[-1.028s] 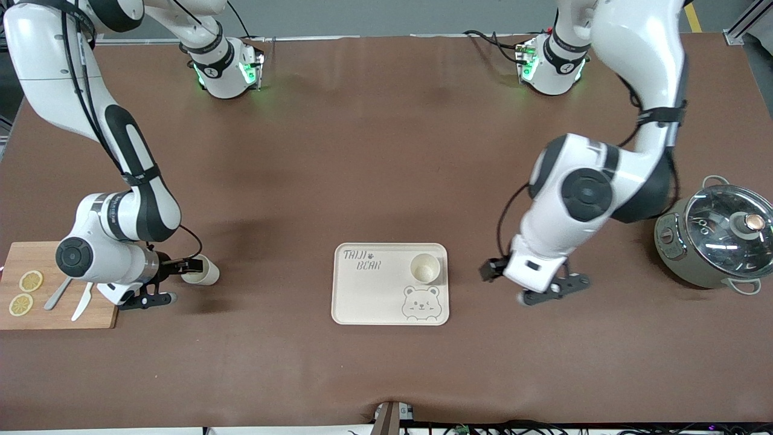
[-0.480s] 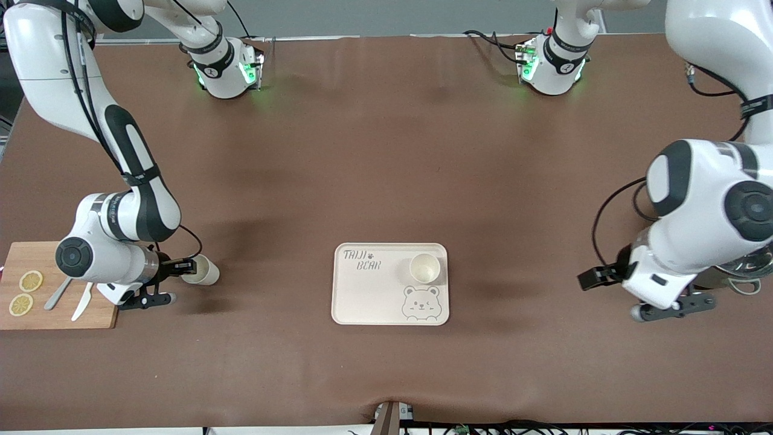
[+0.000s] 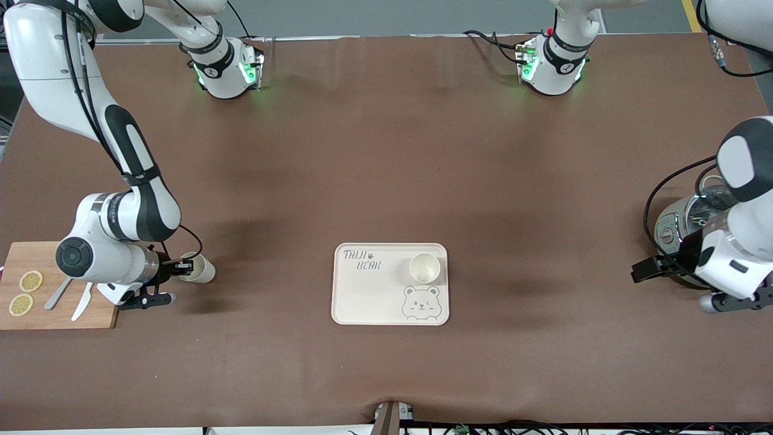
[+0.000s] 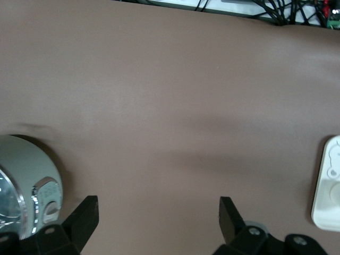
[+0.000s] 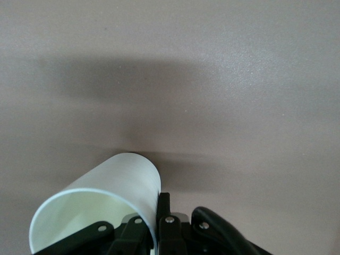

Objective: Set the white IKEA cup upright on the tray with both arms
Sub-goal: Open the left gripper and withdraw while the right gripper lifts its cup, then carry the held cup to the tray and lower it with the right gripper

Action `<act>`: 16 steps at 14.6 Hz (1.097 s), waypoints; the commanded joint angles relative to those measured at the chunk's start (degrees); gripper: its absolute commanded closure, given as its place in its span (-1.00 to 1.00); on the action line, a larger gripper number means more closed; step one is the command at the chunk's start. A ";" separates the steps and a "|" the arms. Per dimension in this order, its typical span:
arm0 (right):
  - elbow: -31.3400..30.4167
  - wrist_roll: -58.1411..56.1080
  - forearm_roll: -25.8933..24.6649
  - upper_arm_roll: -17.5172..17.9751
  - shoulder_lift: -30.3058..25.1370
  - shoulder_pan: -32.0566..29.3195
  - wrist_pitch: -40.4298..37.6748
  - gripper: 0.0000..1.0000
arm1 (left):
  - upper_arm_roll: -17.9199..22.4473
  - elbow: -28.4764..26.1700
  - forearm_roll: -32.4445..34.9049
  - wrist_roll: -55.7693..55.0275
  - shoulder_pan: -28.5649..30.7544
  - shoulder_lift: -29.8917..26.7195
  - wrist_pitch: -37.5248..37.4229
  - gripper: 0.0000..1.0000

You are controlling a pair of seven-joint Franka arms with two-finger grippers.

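Note:
The cream tray (image 3: 368,296) with "TAIJI BEAR" lettering lies near the table's middle, and one white cup (image 3: 424,267) stands upright on it above the bear face. A second white cup (image 3: 201,269) stands upright beside the wooden board, at the right arm's end. My right gripper (image 3: 183,267) is shut on its rim; in the right wrist view the fingers (image 5: 164,212) pinch the cup's (image 5: 117,180) wall. My left gripper (image 3: 644,272) is open and empty, high up beside the pot, with its jaws wide apart in the left wrist view (image 4: 158,212). That view shows a tray corner (image 4: 329,196).
A wooden cutting board (image 3: 102,314) with lemon slices (image 3: 30,281) and cutlery (image 3: 81,302) sits at the right arm's end. A grey pot with a glass lid (image 3: 688,220) stands at the left arm's end, partly hidden by the left arm, and shows in the left wrist view (image 4: 24,186).
The left arm has swung from beside the tray out to the pot at its end of the table. The right gripper and its cup have shifted only slightly.

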 commanded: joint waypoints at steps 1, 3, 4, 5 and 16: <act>0.03 0.25 -0.16 0.22 -0.17 0.21 -0.09 1.00 | -0.35 -2.09 -1.19 3.28 -0.17 -4.37 -2.57 -1.00; 0.12 0.52 -0.08 0.22 -0.26 0.65 -0.18 1.00 | 0.26 -2.35 -1.28 2.86 -2.79 -6.30 -3.71 -1.00; 0.21 0.52 -0.08 0.31 -0.35 0.74 -0.27 1.00 | 1.39 -2.26 -1.19 2.50 -4.37 -7.01 -5.46 -1.00; 0.21 0.61 0.27 0.40 -0.44 0.74 -0.27 1.00 | 2.10 -2.26 -1.19 2.50 -5.43 -8.49 -7.13 -1.00; 7.06 32.54 8.18 1.45 -4.13 13.72 -14.07 1.00 | 3.16 -9.73 -0.67 6.09 -5.53 -25.19 -15.40 -1.00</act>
